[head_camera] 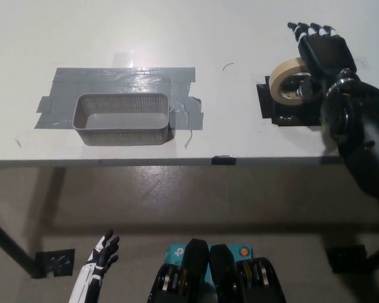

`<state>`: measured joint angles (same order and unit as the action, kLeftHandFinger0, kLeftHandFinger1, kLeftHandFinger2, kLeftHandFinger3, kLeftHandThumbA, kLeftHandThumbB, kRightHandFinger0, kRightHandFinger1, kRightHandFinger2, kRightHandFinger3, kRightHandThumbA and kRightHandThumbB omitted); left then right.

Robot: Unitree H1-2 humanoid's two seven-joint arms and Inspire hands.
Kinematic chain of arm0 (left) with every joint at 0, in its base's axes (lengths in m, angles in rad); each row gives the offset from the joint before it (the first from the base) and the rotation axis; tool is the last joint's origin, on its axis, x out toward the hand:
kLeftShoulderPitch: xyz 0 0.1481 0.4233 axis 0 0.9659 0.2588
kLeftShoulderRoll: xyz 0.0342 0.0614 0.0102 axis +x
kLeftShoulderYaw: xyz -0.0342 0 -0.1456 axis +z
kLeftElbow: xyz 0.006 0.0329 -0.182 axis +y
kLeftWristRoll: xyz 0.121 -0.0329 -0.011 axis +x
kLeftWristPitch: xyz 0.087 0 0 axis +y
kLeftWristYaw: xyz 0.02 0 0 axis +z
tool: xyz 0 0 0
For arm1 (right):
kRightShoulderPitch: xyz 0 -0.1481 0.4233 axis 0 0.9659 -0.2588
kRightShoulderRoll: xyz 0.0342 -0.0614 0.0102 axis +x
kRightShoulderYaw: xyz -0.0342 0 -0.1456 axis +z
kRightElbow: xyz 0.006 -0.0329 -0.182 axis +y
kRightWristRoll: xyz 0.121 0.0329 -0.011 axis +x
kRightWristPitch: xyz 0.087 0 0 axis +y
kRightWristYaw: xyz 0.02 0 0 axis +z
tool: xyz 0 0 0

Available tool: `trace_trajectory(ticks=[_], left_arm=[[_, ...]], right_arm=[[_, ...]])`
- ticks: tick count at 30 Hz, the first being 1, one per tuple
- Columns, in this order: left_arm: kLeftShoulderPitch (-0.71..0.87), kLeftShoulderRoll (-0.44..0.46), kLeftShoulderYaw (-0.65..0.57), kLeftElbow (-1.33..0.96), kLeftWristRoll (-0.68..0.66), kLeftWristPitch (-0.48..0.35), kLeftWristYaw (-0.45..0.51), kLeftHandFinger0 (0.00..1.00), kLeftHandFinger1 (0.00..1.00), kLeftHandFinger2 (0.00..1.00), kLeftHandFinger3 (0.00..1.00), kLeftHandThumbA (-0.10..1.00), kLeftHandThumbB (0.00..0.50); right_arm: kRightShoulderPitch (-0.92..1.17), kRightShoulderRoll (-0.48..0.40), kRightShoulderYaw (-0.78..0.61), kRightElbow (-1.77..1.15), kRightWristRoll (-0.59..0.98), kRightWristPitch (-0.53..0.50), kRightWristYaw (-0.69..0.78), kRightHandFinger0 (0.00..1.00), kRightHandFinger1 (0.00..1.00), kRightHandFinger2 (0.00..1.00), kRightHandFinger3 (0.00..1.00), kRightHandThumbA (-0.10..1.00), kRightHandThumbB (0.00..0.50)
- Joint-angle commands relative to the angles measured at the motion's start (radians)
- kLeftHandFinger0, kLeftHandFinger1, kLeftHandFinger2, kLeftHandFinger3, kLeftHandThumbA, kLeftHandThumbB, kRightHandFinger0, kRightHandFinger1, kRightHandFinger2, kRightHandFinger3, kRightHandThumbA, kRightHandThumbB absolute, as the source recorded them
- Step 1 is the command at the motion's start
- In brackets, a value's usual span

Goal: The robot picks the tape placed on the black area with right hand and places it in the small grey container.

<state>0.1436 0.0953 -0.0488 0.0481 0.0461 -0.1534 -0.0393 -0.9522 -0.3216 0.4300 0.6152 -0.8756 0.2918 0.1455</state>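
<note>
Tape (285, 81): a cream-coloured ring of masking tape with a wide open centre, lying on the black area (270, 106) near the far right of the counter (177, 38); its right half is being covered by the robot's black hand, so only the left arc and part of the hole are showing.
Black area: a small dark square patch stuck flat on the counter, peeking out to the left of and below the tape.
Right hand (322, 53): black, reaching in from the right and hovering over the tape's right side, fingers (305, 28) stretched out and pointing toward the far edge of the counter; whether it is touching the tape is not clear, and nothing is being gripped.
Small grey container (122, 118): a rectangular mesh-walled basket, sitting upright on strips of grey tape (123, 80) well to the left of the tape ring, close to the counter's near edge.
Left hand (103, 254): white, hanging low below the counter edge at the lower left, fingers loosely apart, holding nothing.
</note>
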Motion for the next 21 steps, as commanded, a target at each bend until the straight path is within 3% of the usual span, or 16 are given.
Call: trace_trajectory(ticks=[1, 12, 21], left_arm=[[0.003, 0.008, 0.002, -0.025, -0.014, -0.043, -0.016, 1.00, 1.00, 1.00, 1.00, 1.00, 0.155], [-0.006, 0.005, -0.005, -0.026, -0.010, -0.034, -0.018, 1.00, 1.00, 1.00, 1.00, 1.00, 0.157], [0.004, 0.004, -0.015, -0.034, 0.007, -0.040, -0.013, 1.00, 1.00, 1.00, 1.00, 1.00, 0.156]], right_arm=[[-0.089, -0.006, 0.027, 0.042, -0.026, 0.012, 0.006, 1.00, 1.00, 1.00, 1.00, 1.00, 0.490], [-0.157, 0.034, 0.059, 0.199, 0.007, -0.007, -0.020, 1.00, 1.00, 1.00, 1.00, 1.00, 0.497], [-0.200, 0.063, 0.067, 0.297, 0.015, -0.042, -0.078, 1.00, 1.00, 1.00, 1.00, 1.00, 0.475]])
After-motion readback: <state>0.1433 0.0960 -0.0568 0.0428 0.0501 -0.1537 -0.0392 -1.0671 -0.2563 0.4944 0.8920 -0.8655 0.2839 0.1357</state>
